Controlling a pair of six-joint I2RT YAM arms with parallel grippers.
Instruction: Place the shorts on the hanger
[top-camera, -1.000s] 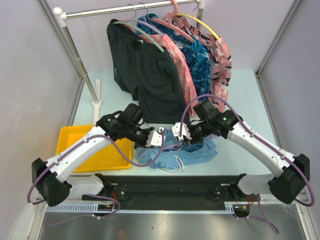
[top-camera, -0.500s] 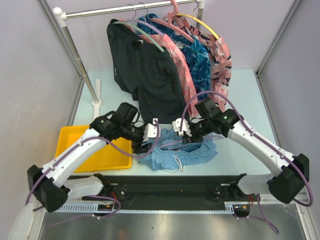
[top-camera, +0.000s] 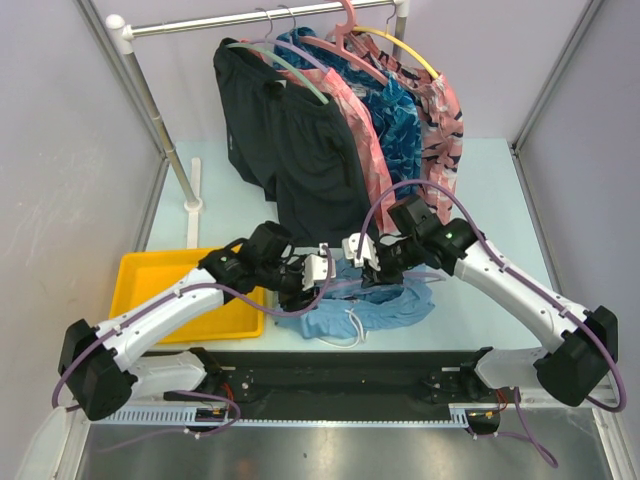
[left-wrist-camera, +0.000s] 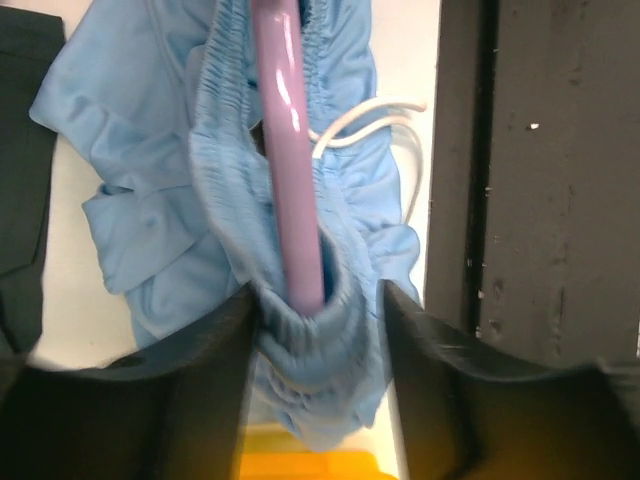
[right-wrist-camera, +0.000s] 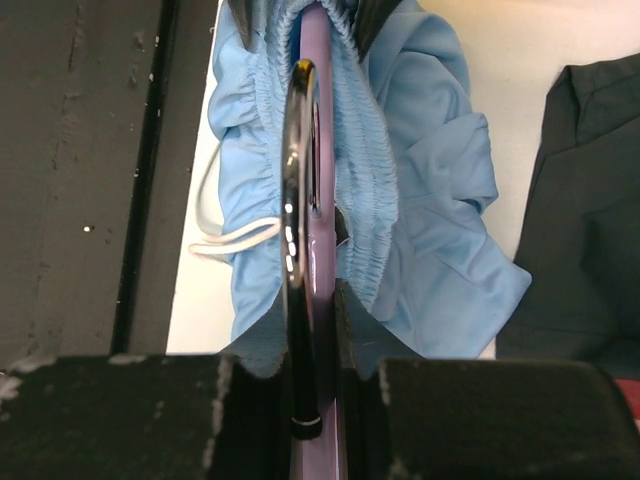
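1. Step in hand: dressing the hanger. The thin pale lavender plastic hanger (left-wrist-camera: 285, 130) runs inside the gathered elastic waistband of the light sky-blue fabric shorts (left-wrist-camera: 150, 220). The shorts hang from it low over the pale counter (top-camera: 480, 190), at the near edge between the two arms.
2. Left hand (left-wrist-camera: 315, 300): closing on the bunched waistband around the hanger's tip.
3. Right hand (right-wrist-camera: 300, 370): pressed onto the hanger's neck beside its silver metal hook (right-wrist-camera: 298, 200).
4. Judgement: one end appears seated, but whether the far shoulder is covered cannot be told. The next move likely calls for the left hand to close and hold the elastic while the right hand lets go of the hanger. Slack fabric could slip off.
5. Count:
   - one sky-blue shorts, with one white drawstring (left-wrist-camera: 360, 120)
   - one lavender hanger in hand
   - one yellow plastic tray (top-camera: 150, 290)
   - one metal rail (top-camera: 250, 22) carrying one pair of black shorts (top-camera: 290, 150) and several patterned garments, whose number cannot be told
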